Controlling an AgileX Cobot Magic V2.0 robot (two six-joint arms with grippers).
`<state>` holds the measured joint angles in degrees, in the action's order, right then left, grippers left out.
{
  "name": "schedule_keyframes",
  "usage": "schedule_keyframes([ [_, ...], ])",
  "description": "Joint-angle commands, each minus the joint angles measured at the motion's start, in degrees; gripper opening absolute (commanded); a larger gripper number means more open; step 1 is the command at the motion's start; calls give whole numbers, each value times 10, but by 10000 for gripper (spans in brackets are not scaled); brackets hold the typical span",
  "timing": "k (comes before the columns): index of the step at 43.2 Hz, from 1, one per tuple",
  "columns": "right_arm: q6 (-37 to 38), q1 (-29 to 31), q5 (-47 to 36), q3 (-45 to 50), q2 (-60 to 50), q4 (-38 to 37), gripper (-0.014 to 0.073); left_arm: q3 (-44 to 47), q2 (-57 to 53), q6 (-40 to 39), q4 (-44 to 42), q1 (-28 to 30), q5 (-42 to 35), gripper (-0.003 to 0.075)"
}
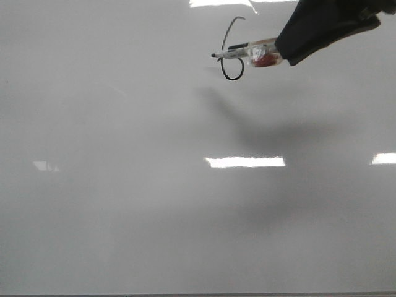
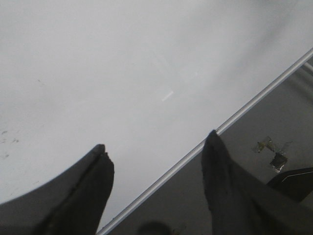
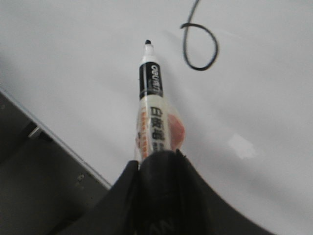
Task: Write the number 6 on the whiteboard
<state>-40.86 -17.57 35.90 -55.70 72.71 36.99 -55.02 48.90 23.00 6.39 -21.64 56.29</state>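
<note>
Drew a black number 6 (image 1: 231, 57) near the far edge of the whiteboard (image 1: 124, 185), right of the middle: closed round loop low, curved tail rising toward that far edge. Showed the same digit in the right wrist view (image 3: 199, 46), loop complete, tail running out of frame. Held a marker (image 1: 247, 54) in the right gripper (image 1: 281, 51), fingers (image 3: 161, 191) pinched tight around the barrel's rear. Pointed the black tip just beside the loop; could not tell from the wrist view whether tip and board touched, though a small gap separated tip from the ink line. Carried a clear wrap with a red patch on the barrel. Cast a soft shadow on the board below the arm. Kept the left gripper (image 2: 156, 147) over the board's metal-framed edge (image 2: 234, 117), fingers (image 2: 93, 171) spread wide, gripping nothing. Reflected bright rectangular lights on the glossy surface.
</note>
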Motion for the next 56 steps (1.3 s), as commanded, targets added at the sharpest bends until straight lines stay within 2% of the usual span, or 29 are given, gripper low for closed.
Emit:
schedule_keyframes([
  [1, -67, -25, 39, 5, -68, 8, -57, -15, 0, 53, 47, 2, -36, 400],
  [8, -148, -73, 147, 6, -122, 8, -57, -32, 37, 144, 145, -11, -25, 400],
  [13, -165, -91, 202, 6, -146, 8, -57, -53, 70, 166, 152, -53, -20, 404],
  [17, -165, -98, 228, 6, -155, 8, -57, -69, 93, 194, 152, -102, -21, 449],
  [22, -165, -98, 232, 6, -157, 8, -57, -92, 128, 211, 152, -170, -22, 521],
  [30, -165, -98, 224, 6, -157, 8, -57, -122, 189, 234, 152, -269, -28, 524],
  [41, -165, -98, 218, 6, -157, 8, -57, -149, 258, 235, 148, -321, -51, 524],
  [48, -165, -98, 218, 6, -157, 8, -57, -149, 267, 239, 148, -323, -51, 486],
  [56, -165, -98, 218, 6, -157, 8, -57, -149, 267, 239, 148, -323, -51, 365],
])
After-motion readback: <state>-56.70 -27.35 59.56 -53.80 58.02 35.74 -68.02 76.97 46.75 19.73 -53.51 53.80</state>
